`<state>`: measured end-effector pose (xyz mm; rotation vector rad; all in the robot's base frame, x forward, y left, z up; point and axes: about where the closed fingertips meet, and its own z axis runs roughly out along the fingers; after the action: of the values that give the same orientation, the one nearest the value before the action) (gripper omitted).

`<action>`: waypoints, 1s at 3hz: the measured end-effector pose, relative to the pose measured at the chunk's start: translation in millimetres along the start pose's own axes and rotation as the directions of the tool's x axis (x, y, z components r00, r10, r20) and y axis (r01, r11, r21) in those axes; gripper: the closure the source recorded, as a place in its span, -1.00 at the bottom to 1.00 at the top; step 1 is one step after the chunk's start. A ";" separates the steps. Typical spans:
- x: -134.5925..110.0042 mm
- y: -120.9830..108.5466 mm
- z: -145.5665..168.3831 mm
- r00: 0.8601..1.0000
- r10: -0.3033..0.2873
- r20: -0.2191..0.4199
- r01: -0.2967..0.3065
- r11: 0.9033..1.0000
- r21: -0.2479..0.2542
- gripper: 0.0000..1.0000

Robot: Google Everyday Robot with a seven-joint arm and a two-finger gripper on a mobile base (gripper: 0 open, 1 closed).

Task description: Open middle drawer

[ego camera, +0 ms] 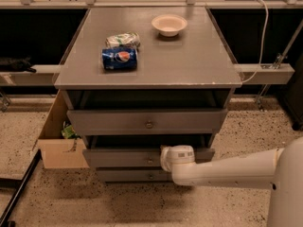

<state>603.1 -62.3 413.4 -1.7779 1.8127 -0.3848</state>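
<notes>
The grey cabinet has three flat drawer fronts, each with a small round metal knob. The middle drawer (118, 157) is the mid-sized front and stands a little out from the cabinet, with a dark gap above it. Its knob (150, 161) shows just left of my arm. My gripper (164, 158) is at the middle drawer's front, right beside the knob, behind my white wrist (178, 156). My arm reaches in from the lower right.
The widest top drawer (147, 121) also stands slightly out. The narrowest bottom drawer (137, 176) sits below. On the cabinet top (189, 56) lie a blue Pepsi can (119, 58), a crumpled bag (122, 39) and a white bowl (169, 24). A cardboard box (57, 141) stands at the cabinet's left.
</notes>
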 end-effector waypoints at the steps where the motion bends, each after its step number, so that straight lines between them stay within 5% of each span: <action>1: 0.0 0.0 0.0 1.000 0.000 0.000 0.000 1.000 0.000 -0.45; 2: 0.0 0.0 0.0 1.000 0.000 0.000 0.000 1.000 0.000 -0.90; 3: 0.0 0.0 0.0 1.000 0.000 0.000 0.000 1.000 0.000 -1.00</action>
<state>603.1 -62.2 413.3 -1.7780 1.8128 -0.3847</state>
